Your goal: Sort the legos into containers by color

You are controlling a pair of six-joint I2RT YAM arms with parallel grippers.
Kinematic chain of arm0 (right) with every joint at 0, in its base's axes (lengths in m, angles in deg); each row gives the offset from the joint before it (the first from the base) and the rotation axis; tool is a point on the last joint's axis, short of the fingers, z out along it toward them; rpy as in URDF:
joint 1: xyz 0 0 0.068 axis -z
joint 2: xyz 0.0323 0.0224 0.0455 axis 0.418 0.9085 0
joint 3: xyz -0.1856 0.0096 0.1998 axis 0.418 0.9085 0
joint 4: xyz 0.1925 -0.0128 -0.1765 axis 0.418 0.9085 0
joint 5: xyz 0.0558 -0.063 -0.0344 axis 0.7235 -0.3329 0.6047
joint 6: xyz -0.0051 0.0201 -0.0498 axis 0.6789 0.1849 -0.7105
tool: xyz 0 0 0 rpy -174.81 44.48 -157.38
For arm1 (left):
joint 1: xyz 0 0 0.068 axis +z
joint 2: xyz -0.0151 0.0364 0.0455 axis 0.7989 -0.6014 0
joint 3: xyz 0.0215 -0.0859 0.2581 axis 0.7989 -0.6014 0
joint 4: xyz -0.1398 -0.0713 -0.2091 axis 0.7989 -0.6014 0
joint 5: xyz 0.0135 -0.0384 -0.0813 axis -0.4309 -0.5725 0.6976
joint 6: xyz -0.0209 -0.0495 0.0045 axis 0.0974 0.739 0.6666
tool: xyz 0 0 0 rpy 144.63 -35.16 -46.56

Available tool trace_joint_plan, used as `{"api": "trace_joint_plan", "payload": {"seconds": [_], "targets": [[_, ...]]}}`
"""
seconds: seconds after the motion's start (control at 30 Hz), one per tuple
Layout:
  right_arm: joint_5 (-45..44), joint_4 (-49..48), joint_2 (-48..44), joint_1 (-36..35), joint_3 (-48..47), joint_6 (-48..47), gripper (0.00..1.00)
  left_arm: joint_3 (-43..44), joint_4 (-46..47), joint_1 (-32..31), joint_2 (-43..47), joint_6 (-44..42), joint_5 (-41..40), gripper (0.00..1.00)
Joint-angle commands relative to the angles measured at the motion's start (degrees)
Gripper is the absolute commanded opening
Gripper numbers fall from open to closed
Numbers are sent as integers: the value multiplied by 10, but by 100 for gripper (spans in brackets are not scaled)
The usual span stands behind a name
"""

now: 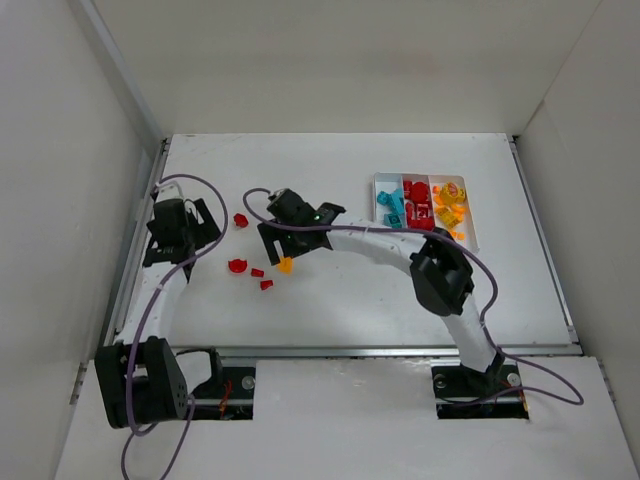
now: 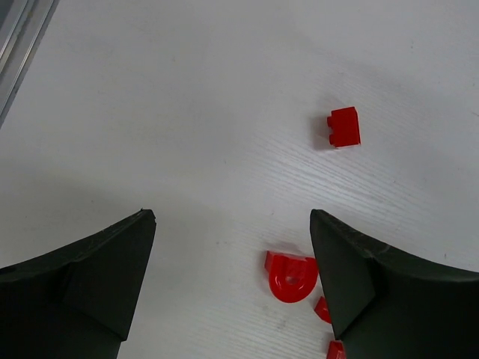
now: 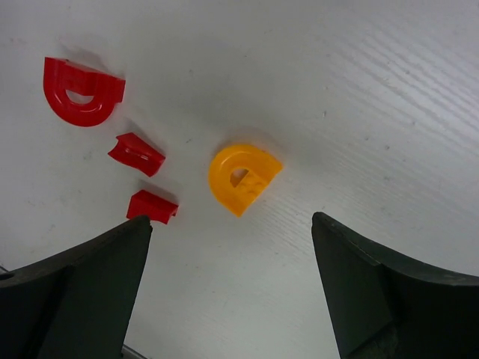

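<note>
step in hand, best guess: pick of the orange half-round lego (image 3: pixel 243 178) with right gripper (image 3: pixel 230 218). jaws wide, nothing in them, hovering right over it. lego flat on the table (image 1: pixel 350 300), left of centre, well apart from the tray (image 1: pixel 425 177) at far right.

to do it well:
- centre the lego between the fingers first, then straight down.
- grip across flat edge and curved back if possible; otherwise likely to rotate or squirt out on closing. tiny and slick by the look of it.
- mind the small red bit (image 3: pixel 152 206) just beside one finger, plus second red bit (image 3: pixel 136 153) and red arch (image 3: pixel 78 93) beyond. no sweeping them along.
- close slow, lift clear, then across to the tray's right compartment, in with the other orange-yellow ones. red in the middle one, teal in the left.
- release low, to avoid a bounce into the red lane.

left gripper (image 2: pixel 231 213): also wide and empty, over bare table near the left edge, red arch just beside one finger, red brick (image 2: pixel 344 126) further off. best parked, or sent to the red brick, clear of the right arm's path.
</note>
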Motion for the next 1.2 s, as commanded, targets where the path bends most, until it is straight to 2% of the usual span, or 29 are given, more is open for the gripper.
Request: {"api": "trace_joint_plan", "payload": {"seconds": [0.0, 0.27, 0.53, 0.7, 1.17], "targets": [[-41, -16, 23, 6, 4, 35, 93, -36, 44, 3, 41, 21, -27, 82], [-135, 0, 81, -10, -52, 40, 93, -93, 99, -16, 65, 32, -54, 83], [-122, -28, 82, -22, -20, 29, 91, -122, 123, -21, 83, 21, -91, 84], [-122, -16, 92, -27, -25, 22, 77, -128, 131, -21, 89, 21, -98, 84], [-81, -88, 28, -32, 28, -2, 80, -133, 137, -21, 99, 16, -93, 84]]}}
